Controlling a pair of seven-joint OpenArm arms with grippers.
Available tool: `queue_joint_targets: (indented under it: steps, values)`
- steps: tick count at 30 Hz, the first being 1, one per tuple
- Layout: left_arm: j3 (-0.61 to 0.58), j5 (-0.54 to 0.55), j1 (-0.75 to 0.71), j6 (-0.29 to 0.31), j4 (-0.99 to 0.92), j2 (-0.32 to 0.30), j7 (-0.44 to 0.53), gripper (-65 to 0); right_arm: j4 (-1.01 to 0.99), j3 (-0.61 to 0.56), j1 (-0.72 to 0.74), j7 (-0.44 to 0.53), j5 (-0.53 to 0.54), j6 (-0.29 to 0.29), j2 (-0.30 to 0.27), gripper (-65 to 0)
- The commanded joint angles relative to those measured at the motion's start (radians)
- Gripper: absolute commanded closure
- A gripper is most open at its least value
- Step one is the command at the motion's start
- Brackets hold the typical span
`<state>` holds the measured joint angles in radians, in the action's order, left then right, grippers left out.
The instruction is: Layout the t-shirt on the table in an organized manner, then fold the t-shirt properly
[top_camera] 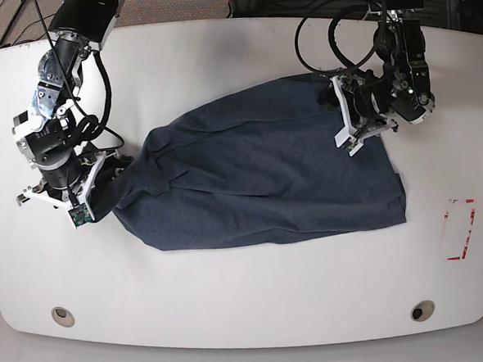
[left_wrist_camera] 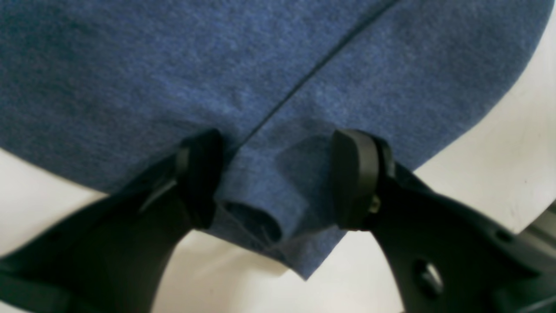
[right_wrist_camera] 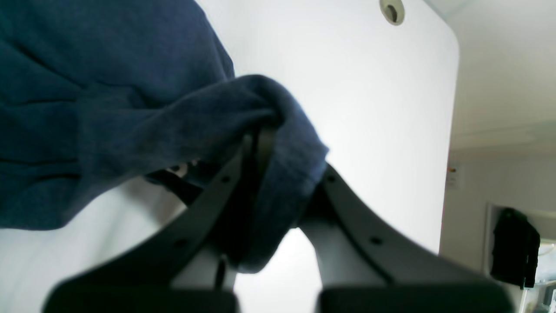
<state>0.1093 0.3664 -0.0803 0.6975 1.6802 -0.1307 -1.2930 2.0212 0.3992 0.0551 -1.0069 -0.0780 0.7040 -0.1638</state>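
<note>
**Blue t-shirt spread mid-table, gripped at one end**

The t-shirt (top_camera: 262, 176) is laid across the centre of the table (top_camera: 257, 299), its long lower edge running from 8 o'clock to 4 o'clock. Wide bare tabletop is left along the 6 o'clock side and at the far 3 o'clock end.

A bunched corner of the cloth at 9 o'clock is clamped in the right gripper (right_wrist_camera: 280, 174), whose jaws are closed on the fabric; the cloth is draped over one finger. At 2 o'clock the left gripper (left_wrist_camera: 278, 178) is set with its jaws apart, a folded hem corner lying between the two black pads (left_wrist_camera: 356, 174); whether the cloth is pinched cannot be told.

Two round grommet holes (top_camera: 63, 316) are set near the 6 o'clock edge, and a red-outlined rectangle (top_camera: 459, 230) is marked at 4 o'clock, well apart from the shirt. Cables are looped above the left arm.

The fabric is a heathered blue knit with a straight seam; the tabletop is white, glossy and round-cornered.
</note>
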Motion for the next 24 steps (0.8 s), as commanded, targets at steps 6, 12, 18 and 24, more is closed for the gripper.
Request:
queue_joint_targets:
  steps: [6,12,18,24]
  values:
    - [0.007,-0.008,-0.003,0.001,0.016,-0.019,-0.024,-17.4,0.019,0.002,0.018,0.018,0.007,-0.006,-0.012,0.0]
    - [0.011,-0.008,-0.005,0.001,0.082,-0.030,-0.024,-16.1,0.019,0.004,0.018,0.018,0.007,-0.006,-0.012,0.0]
    - [0.011,-0.008,-0.017,0.001,0.150,-0.039,-0.024,-14.4,0.019,0.004,0.018,0.018,0.007,-0.006,-0.012,0.0]
    - [0.011,-0.008,-0.023,0.001,0.189,-0.040,-0.024,-6.8,0.019,0.004,0.019,0.018,0.007,-0.006,-0.012,0.0]
